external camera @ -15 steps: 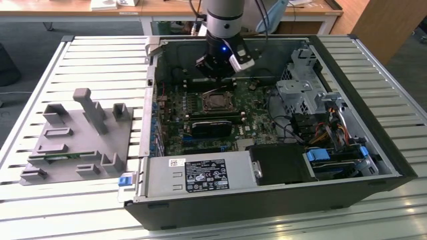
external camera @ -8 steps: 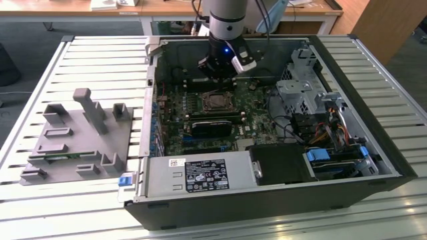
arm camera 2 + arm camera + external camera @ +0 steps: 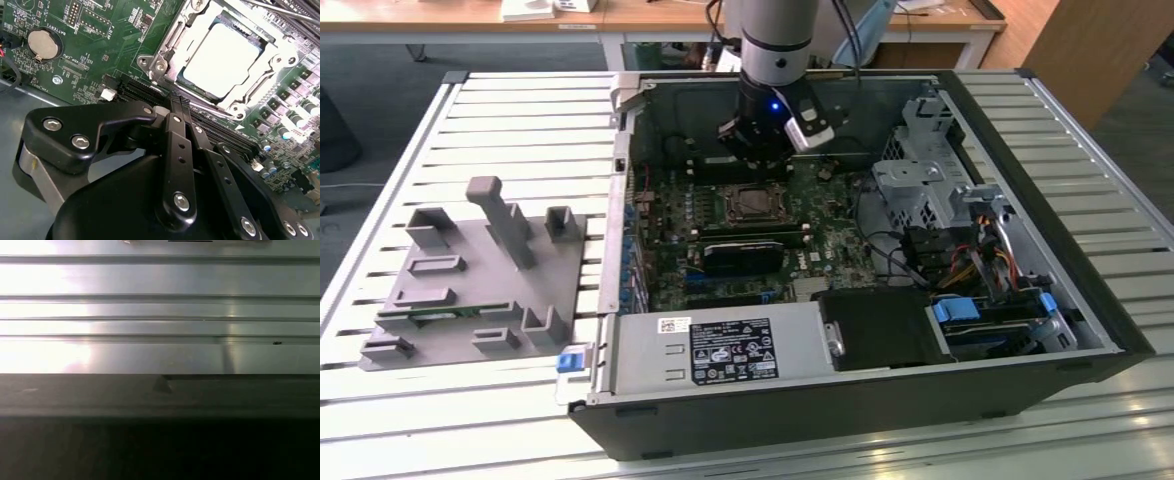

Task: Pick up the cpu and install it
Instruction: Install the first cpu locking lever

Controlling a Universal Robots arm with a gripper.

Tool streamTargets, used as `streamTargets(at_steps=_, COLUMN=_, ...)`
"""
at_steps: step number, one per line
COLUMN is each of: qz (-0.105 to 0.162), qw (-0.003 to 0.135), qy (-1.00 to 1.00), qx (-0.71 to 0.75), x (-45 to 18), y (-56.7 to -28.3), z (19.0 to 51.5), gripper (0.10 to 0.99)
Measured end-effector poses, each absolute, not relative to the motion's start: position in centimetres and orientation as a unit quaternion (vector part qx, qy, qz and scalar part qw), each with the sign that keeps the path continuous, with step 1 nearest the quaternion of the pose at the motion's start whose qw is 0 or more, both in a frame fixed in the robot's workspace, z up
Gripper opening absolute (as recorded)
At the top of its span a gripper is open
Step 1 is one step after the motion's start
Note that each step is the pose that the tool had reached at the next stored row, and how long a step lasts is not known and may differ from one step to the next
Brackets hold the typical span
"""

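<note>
- I see the black gripper [image 3: 758, 150] at upper centre of the exterior view, hanging from the grey arm inside the open black computer case [image 3: 1067, 330].
- The second wrist view shows its fingers [image 3: 179, 107] pressed together, tips meeting, nothing pinched between them.
- The cpu, a small flat square chip with a silver-grey metal top [image 3: 221, 57], sits in the motherboard socket at upper right of the second wrist view, with the silver metal socket frame [image 3: 165, 65] around it.
- In the exterior view the cpu [image 3: 750, 203] lies at centre frame, just below the gripper; I cannot tell from that view whether the two touch. In the second wrist view the fingertips stand beside the socket frame's near edge, clear of the chip.
- A round silver coin battery [image 3: 44, 44] sits on the green motherboard [image 3: 100, 45] at upper left of the second wrist view.
- A grey moulded parts tray [image 3: 467, 285] rests on the slatted metal table [image 3: 520, 120], at the exterior view's left of the case.
- The first wrist view shows table slats [image 3: 160, 315] above a dark edge.
</note>
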State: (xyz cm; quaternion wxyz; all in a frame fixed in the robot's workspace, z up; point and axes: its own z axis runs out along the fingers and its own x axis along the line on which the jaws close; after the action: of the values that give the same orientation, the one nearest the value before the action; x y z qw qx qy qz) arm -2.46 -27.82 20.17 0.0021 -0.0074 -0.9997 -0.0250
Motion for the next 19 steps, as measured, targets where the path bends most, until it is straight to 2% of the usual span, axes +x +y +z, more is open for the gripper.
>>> streamTargets(at_steps=19, qz=-0.019, qw=0.002, qy=-1.0, qx=-0.007, x=-2.38, y=-27.81, z=20.25, gripper=0.106)
